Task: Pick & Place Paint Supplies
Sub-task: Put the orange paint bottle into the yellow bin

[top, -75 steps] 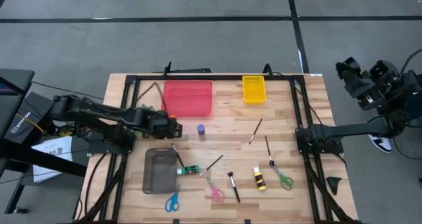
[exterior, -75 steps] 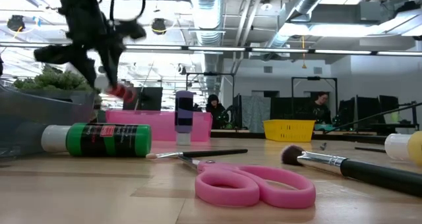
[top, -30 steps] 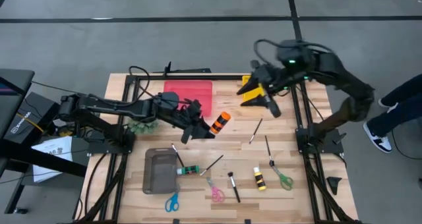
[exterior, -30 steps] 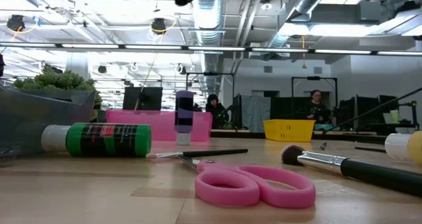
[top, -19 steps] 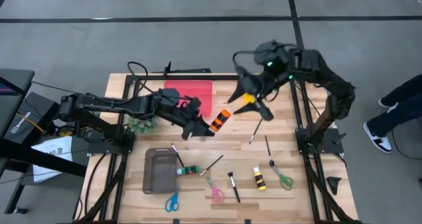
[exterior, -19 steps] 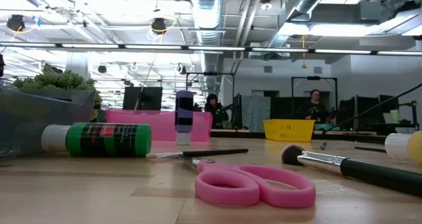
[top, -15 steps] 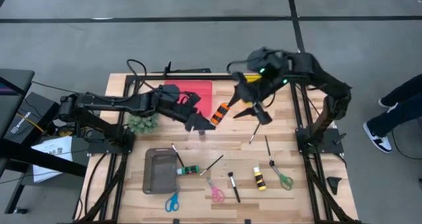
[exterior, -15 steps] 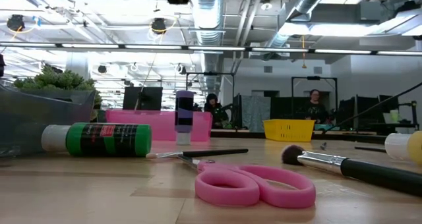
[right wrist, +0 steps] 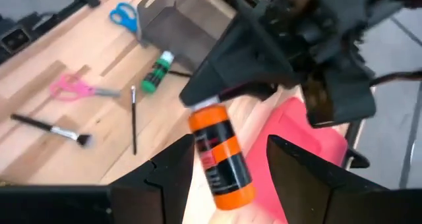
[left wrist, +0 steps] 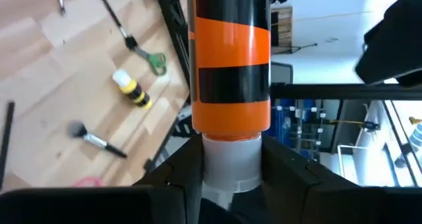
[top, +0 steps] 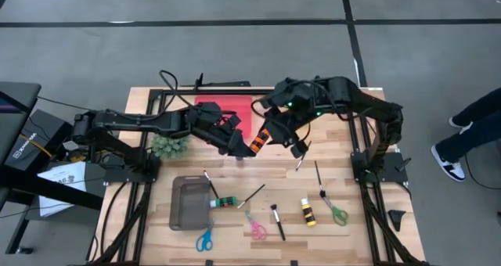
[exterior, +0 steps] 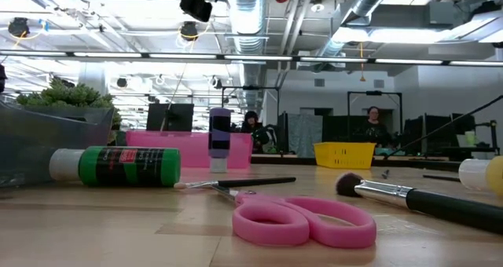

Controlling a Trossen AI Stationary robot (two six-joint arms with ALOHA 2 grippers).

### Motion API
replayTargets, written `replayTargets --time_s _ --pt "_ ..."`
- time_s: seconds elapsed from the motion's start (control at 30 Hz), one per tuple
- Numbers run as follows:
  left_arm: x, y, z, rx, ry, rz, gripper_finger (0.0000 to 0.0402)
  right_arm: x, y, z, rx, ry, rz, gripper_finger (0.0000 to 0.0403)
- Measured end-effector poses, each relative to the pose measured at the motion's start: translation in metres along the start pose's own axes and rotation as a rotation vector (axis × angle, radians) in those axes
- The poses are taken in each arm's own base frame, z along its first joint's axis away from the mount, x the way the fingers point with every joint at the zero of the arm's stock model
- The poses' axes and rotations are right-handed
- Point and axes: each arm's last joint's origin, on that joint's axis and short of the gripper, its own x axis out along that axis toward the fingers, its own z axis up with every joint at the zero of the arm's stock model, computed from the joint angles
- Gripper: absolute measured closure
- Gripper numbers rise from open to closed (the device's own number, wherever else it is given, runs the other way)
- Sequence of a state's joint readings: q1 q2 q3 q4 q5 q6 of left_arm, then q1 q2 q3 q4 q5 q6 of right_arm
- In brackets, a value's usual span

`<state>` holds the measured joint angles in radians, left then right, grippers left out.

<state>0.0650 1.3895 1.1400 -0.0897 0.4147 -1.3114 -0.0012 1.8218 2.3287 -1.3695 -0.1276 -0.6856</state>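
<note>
Orange-and-black paint bottle point(top: 259, 139) is hanging in mid-air above the table point(top: 368, 149), just off the red bin point(top: 211, 109). Left gripper point(top: 239, 145) is clamping its white cap end. Right gripper point(top: 283, 137) is straddling the bottle body, fingers spread, not touching. Label print is showing on the bottle but too blurred to read.

Two black jointed arms point(top: 141, 124) (loose black cables).
</note>
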Motion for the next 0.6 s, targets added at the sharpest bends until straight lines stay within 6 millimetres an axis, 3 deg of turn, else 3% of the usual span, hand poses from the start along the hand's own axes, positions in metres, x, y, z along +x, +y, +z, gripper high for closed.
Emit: replayTargets --time_s 0.23,0.6 --pt "-0.003 -0.009 -0.001 -0.025 0.046 -0.084 0.0288 0.028 0.002 0.004 -0.019 0.077 0.013 0.0217" --pt "-0.004 -0.012 -0.006 -0.022 0.140 -0.114 0.0288 0.042 0.004 0.007 0.056 0.111 0.021 0.0216"
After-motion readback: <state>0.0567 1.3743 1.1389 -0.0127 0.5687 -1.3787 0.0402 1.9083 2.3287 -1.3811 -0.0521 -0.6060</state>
